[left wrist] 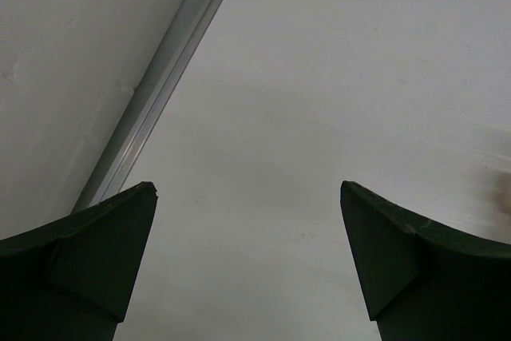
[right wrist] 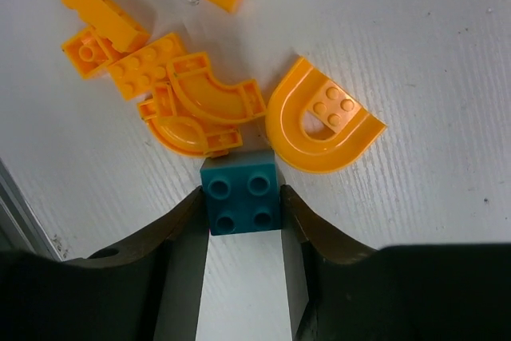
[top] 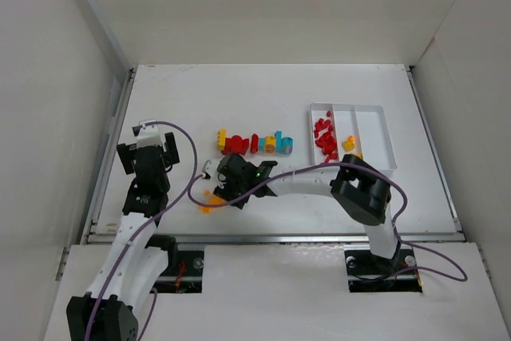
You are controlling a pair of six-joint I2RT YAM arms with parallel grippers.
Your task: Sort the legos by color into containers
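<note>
My right gripper [right wrist: 241, 207] is shut on a cyan-blue four-stud brick [right wrist: 239, 191], low over the table beside a cluster of orange bricks [right wrist: 192, 93] and an orange U-shaped piece [right wrist: 323, 121]. From above, this gripper [top: 230, 180] is left of centre, with orange bricks [top: 206, 201] just beside it. A joined row of red, orange and blue bricks [top: 257, 144] lies behind it. The white tray [top: 374, 109] at the right holds red bricks [top: 324, 138] in its left compartment and orange ones [top: 349, 145] in the middle. My left gripper [left wrist: 247, 189] is open and empty over bare table.
My left arm [top: 148, 167] stands at the table's left edge, by the metal rail [left wrist: 164, 77] and the side wall. The right arm's link [top: 307, 181] stretches across the front of the table. White walls close in the back and both sides.
</note>
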